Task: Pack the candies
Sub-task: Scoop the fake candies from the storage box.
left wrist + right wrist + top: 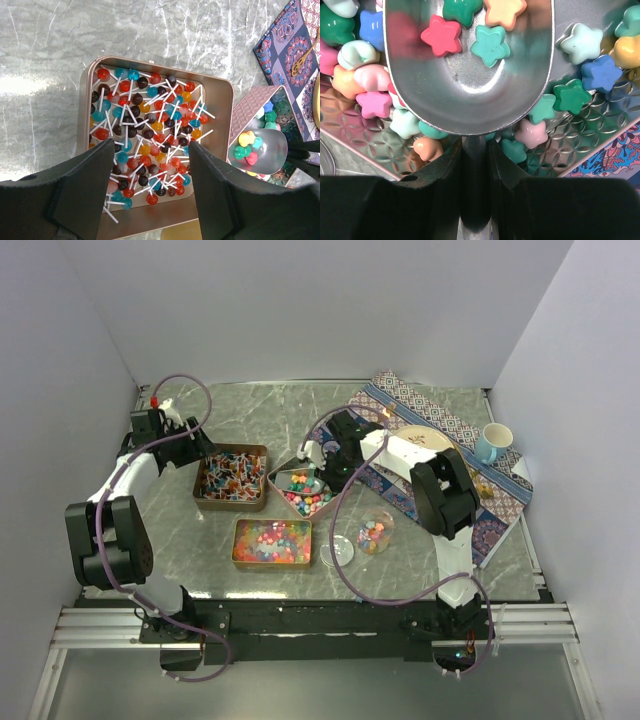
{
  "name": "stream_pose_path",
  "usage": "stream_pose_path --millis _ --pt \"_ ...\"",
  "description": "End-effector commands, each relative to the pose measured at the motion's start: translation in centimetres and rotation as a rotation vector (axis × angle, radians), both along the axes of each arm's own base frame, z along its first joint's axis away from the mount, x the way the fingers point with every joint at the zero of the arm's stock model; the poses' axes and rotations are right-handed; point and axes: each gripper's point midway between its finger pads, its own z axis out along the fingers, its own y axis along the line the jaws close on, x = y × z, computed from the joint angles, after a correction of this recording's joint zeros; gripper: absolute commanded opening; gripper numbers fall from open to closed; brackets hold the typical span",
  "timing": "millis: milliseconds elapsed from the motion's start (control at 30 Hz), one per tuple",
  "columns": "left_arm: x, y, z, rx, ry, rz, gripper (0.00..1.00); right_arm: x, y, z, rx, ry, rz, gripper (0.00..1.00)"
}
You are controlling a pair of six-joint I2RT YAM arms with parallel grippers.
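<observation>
Chunky pastel star candies (572, 95) fill a patterned tin (277, 477). My right gripper (475, 150) is shut on the handle of a metal scoop (470, 85), which holds a few star candies just above that tin; it also shows in the top view (322, 464). Stick sweets (150, 125) fill a copper tin (203, 472). My left gripper (152, 160) is open and empty, hovering at that tin's back-left corner; it also shows in the top view (198, 448). Tiny many-coloured beads (271, 540) fill a third tin.
A clear round jar (376, 531) with a few candies lies at front centre, its lid (338, 551) beside it. A patterned cloth (455, 420) at the right carries a plate (428, 438) and a blue mug (492, 443). White walls enclose the table.
</observation>
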Motion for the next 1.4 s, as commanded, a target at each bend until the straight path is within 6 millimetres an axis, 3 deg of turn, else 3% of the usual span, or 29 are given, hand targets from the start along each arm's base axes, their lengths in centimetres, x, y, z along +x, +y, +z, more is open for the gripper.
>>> stream_pose_path --millis 0,133,300,633,833,967,1067,1133,1167,1367 --pt "0.5 0.2 1.7 0.018 -0.065 -0.008 0.67 0.6 -0.1 0.6 0.033 -0.006 -0.040 0.00" --pt "0.4 0.1 1.9 0.015 -0.070 -0.012 0.67 0.7 0.0 2.0 0.083 -0.026 -0.054 0.00" --pt "0.2 0.1 2.0 0.021 -0.072 -0.015 0.67 1.0 0.7 6.0 0.203 -0.100 -0.061 0.00" --pt "0.3 0.0 2.7 0.012 -0.090 -0.011 0.67 1.4 1.2 11.0 0.337 -0.207 -0.104 0.00" --pt "-0.2 0.1 3.2 0.024 -0.085 -0.018 0.67 1.3 0.6 14.5 0.487 -0.219 -0.171 0.00" --pt "-0.4 0.3 3.2 0.036 -0.084 -0.021 0.67 0.6 -0.3 15.4 0.526 -0.209 -0.192 0.00" --pt "-0.5 0.4 3.5 0.046 -0.094 -0.020 0.67 -0.9 -1.8 17.3 0.548 -0.245 -0.190 0.00" --pt "-0.6 0.6 3.9 0.055 -0.105 -0.020 0.67 -1.7 -3.2 17.4 0.533 -0.252 -0.190 0.00" --pt "-0.8 0.6 3.8 0.059 -0.104 -0.020 0.67 -2.2 -4.0 18.6 0.540 -0.281 -0.187 0.00" --pt "-1.3 1.5 3.2 0.102 -0.104 -0.019 0.67 -5.3 -9.4 19.1 0.477 -0.336 -0.206 0.00"
